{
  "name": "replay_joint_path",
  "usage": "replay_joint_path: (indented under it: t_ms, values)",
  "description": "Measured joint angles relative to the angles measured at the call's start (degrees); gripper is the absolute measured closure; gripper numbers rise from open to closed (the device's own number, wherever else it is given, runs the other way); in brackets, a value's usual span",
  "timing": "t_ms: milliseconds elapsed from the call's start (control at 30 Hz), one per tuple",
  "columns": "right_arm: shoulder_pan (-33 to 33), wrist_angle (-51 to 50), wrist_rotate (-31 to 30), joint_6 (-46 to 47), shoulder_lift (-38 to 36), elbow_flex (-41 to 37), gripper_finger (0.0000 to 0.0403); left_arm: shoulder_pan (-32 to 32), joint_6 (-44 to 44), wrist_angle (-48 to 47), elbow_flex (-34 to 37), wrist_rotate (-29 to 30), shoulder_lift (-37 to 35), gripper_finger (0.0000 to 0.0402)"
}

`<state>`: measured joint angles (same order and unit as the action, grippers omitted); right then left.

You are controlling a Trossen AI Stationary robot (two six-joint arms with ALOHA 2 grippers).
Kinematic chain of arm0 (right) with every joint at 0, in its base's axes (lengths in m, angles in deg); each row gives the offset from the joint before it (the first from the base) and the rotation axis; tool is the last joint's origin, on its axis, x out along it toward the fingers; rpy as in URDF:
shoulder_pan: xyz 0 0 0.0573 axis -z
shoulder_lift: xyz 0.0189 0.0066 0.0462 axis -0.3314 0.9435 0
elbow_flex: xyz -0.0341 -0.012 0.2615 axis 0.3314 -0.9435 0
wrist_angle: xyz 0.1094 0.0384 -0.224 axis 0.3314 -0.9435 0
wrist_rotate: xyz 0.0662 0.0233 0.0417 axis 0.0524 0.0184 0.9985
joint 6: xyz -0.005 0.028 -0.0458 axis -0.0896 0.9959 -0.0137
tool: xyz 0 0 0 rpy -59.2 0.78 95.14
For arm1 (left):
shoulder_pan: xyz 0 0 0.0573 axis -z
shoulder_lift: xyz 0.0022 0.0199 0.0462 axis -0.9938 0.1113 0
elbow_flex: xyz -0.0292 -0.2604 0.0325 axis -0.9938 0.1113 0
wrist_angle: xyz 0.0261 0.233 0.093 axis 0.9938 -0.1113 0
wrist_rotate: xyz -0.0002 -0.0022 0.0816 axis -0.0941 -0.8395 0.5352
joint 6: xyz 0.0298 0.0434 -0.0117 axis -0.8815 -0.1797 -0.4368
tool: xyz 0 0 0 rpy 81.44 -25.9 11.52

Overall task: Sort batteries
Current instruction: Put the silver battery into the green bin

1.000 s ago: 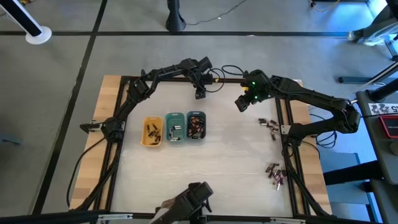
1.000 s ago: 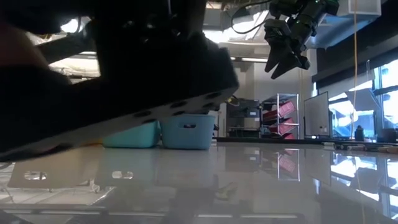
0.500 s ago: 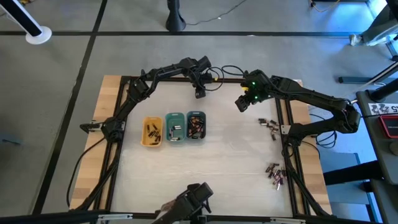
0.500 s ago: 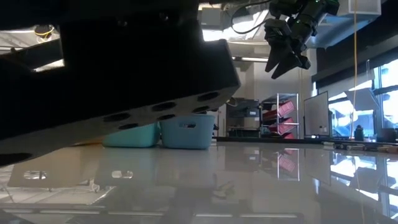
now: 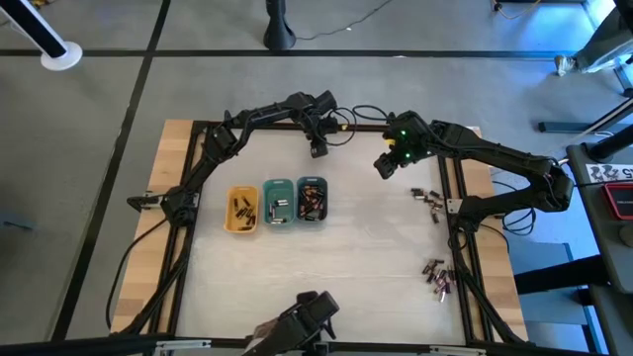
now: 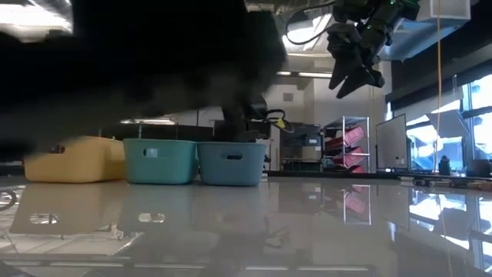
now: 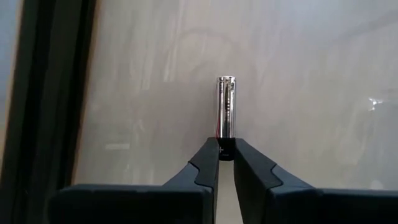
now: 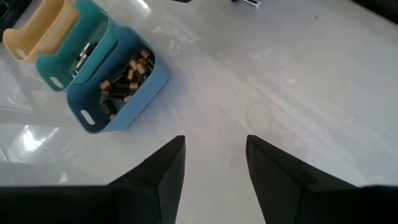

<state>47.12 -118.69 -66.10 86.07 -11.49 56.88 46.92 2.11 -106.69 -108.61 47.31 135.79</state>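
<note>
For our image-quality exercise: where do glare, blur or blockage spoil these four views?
Low view: a blurred dark mass blocks the upper left, and the glossy table mirrors the bright room. Left wrist view: sharp on the silvery battery pinched in the left hand. Right wrist view: pale glare streaks beside the blue tray. High view: evenly lit.

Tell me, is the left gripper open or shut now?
Shut. In the left wrist view the left gripper pinches the dark end of a silvery battery between its fingertips.

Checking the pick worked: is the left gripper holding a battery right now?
Yes, in the left wrist view the left gripper pinches the dark end of a silvery battery.
</note>
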Motion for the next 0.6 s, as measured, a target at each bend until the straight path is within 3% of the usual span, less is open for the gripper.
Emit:
replay_joint_path:
  t_ms: [167, 367, 600]
  values:
    - [0.0, -0.29, -0.01, -0.2, -0.02, 0.0, 0.023, -0.45, 0.64, -2.63, 0.23, 0.44, -3.19, 0.0377]
    - [0.0, 0.03, -0.01, -2.53, -0.04, 0.0, 0.023, -0.4, 1.62, -13.33, 0.11, -0.13, -7.6, 0.0378]
    - [0.0, 0.45, -1.55, -6.14, -0.07, 0.0, 0.023, 0.26, 1.74, -28.26, 0.54, -7.4, -13.06, 0.0378]
